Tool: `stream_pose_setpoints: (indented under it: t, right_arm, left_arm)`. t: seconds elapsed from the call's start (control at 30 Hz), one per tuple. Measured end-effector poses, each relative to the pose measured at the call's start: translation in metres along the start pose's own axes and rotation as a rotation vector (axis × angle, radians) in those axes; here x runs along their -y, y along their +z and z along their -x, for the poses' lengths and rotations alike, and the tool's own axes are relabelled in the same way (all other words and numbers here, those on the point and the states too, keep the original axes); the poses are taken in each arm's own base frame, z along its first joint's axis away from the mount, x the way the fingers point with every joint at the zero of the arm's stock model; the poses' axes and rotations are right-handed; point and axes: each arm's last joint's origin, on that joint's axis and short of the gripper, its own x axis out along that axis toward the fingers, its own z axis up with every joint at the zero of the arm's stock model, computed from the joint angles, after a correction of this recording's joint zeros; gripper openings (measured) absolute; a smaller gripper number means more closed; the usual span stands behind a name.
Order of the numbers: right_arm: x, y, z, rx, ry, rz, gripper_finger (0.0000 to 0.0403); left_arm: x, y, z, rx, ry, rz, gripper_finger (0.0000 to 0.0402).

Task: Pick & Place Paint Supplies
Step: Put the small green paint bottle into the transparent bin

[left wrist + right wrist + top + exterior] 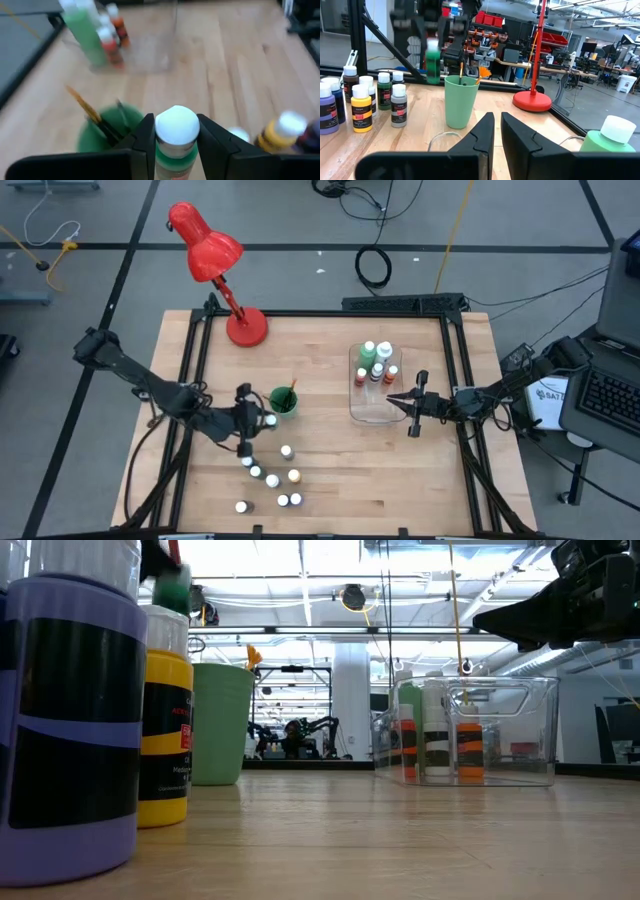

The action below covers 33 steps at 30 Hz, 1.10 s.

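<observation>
Green bottle (176,142) — between left gripper (175,137) fingers

A: Left arm? Reaches in from the table's left edge; left gripper (247,420) is mid-table, fingers (144,137) clamped on a white-capped green bottle (176,140), apparently lifted.

B: Right arm? Extends in from the right edge; right gripper (497,131) is pinched nearly together, carrying nothing.
</observation>
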Motion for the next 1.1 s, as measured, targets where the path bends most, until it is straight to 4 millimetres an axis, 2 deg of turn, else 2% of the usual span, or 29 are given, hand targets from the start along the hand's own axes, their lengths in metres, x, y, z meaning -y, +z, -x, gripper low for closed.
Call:
stream_pose_setpoints:
  t: [0.2,0.3,0.37,0.43,0.57,0.7,0.83,0.93,1.1]
  right_arm:
    - [0.000,0.000,0.000,0.000,0.000,0.000,0.0029]
    - [0.000,0.000,0.000,0.004,-0.001,-0.002,0.0029]
    - [0.000,0.002,0.000,0.019,-0.002,-0.007,0.0029]
    - [0.001,0.003,0.000,0.032,-0.003,-0.013,0.0029]
    - [0.001,0.004,0.000,0.033,-0.003,0.001,0.0029]
    - [0.001,0.004,0.000,0.037,-0.005,0.024,0.0029]
    - [0.001,0.007,0.000,0.063,-0.013,0.049,0.0029]
    - [0.001,0.007,0.000,0.061,-0.013,0.062,0.0029]
    - [0.001,0.007,0.000,0.062,-0.014,0.064,0.0029]
  left_arm:
    - [-0.005,0.074,0.028,0.213,-0.091,0.018,0.0098]
    - [-0.013,0.103,0.026,0.287,-0.108,-0.025,0.0098]
    - [-0.021,0.122,0.015,0.334,-0.068,-0.025,0.0098]
    - [-0.029,0.136,-0.009,0.370,-0.041,-0.029,0.0098]
    - [-0.045,0.148,-0.083,0.358,-0.069,-0.050,0.0098]
    - [-0.072,0.148,-0.149,0.274,-0.049,-0.044,0.0098]
    - [-0.093,0.134,-0.208,0.186,-0.081,-0.011,0.0098]
    - [-0.103,0.123,-0.238,0.138,-0.077,0.011,0.0098]
    - [-0.110,0.106,-0.269,0.099,-0.061,0.025,0.0098]
